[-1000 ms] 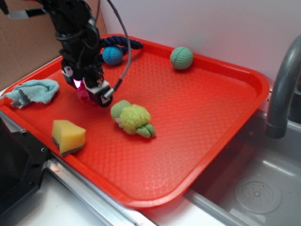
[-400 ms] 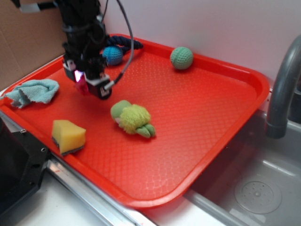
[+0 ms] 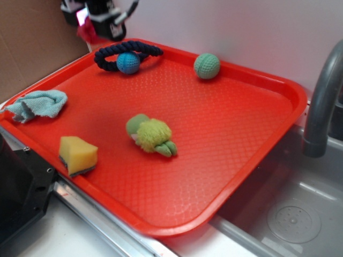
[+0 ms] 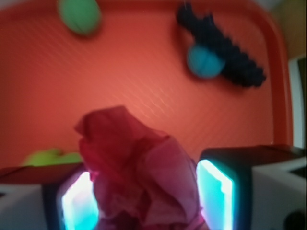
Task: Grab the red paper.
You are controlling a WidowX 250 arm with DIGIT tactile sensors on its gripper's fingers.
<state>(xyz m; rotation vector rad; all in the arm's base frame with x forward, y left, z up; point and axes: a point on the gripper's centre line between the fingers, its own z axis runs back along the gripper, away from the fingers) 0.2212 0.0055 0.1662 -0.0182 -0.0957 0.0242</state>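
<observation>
The red paper is a wrinkly dark red wad held between my glowing finger pads, filling the lower middle of the wrist view. In the exterior view my gripper hangs high at the top left, above the tray's far left corner, shut on the red paper, which pokes out below the fingers. The paper is well off the orange-red tray.
On the tray lie a green ball, a blue ball inside a dark blue rope ring, a green plush toy, a yellow sponge and a light blue cloth. A grey faucet and sink stand at the right.
My gripper has risen from the tray's left side up toward the top left corner of the view, carrying the red paper clear of the tray surface.
</observation>
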